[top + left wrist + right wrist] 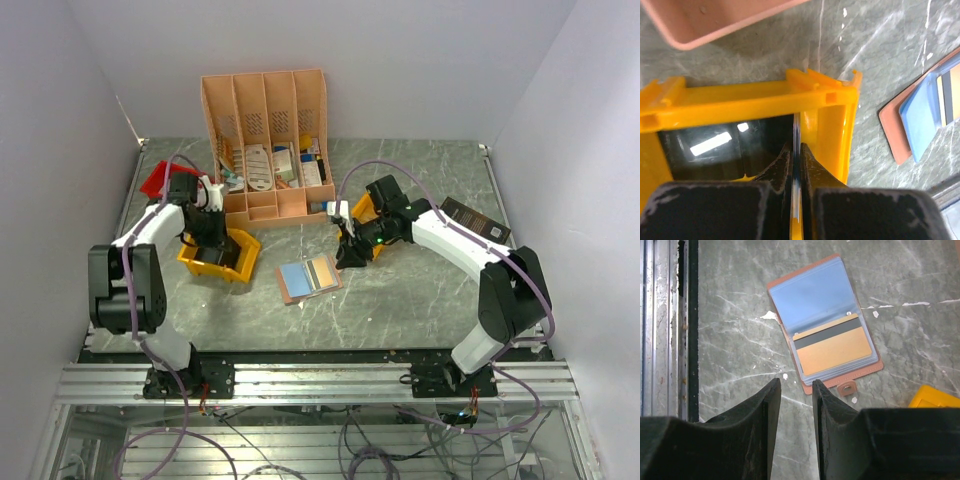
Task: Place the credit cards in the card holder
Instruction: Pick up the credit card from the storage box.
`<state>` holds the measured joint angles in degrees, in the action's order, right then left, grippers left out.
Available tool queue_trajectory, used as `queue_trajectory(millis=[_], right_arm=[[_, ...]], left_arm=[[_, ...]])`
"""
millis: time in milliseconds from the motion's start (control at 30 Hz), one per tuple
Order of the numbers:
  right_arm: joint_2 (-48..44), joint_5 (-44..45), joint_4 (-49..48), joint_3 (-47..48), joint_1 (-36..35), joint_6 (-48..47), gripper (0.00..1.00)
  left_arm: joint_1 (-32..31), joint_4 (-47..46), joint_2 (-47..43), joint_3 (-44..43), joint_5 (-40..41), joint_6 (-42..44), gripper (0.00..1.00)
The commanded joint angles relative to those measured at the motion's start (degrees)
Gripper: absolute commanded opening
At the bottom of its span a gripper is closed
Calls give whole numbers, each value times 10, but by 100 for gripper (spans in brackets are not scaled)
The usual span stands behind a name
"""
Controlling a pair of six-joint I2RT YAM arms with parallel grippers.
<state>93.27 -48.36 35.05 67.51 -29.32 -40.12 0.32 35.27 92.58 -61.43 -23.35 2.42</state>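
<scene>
Tan leather card holder (308, 277) lies open flat near the table's middle, an orange striped card (832, 347) in its clear pocket; just beside it the right gripper (796, 390) hangs empty, jaws narrowly parted; leftward, the left gripper (797, 152) pinches a thin credit card (797, 125) edge-on inside a yellow bin (740, 100); a peach organiser (265, 110) stands at the far edge.

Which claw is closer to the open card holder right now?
Right. The right claw is just beside the card holder; the left claw is farther off, over the yellow bin, pinching a thin card.
</scene>
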Motion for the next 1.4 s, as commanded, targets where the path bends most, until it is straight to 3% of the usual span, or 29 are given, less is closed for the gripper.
queue_trajectory(millis=[0,100,333,467,733,900,1133,1233,1300,1367], right_arm=[[10,4,3,14,3,-4,32],[11,5,2,14,3,-3,32],[18,5,4,14,3,-4,33],[19,5,3,15,4,-3,33],[18,8,2,15,5,-4,33],[17,8,4,16,6,-5,34],[17,7,4,16,8,-5,34],[17,7,4,15,8,-4,34],[16,8,3,16,8,-3,34],[16,8,4,16,8,-3,34]], left_arm=[[2,20,50,-12,-60,23,7],[3,27,70,-13,-93,40,7],[3,-19,58,7,-75,32,7],[1,-18,66,7,-107,36,11],[-5,-28,76,15,-98,23,23],[-23,-50,78,29,-87,5,26],[-26,-86,72,54,-92,-8,24],[-27,-88,74,55,-99,-7,18],[-26,-87,75,53,-103,-6,8],[-26,-79,73,47,-101,-3,7]])
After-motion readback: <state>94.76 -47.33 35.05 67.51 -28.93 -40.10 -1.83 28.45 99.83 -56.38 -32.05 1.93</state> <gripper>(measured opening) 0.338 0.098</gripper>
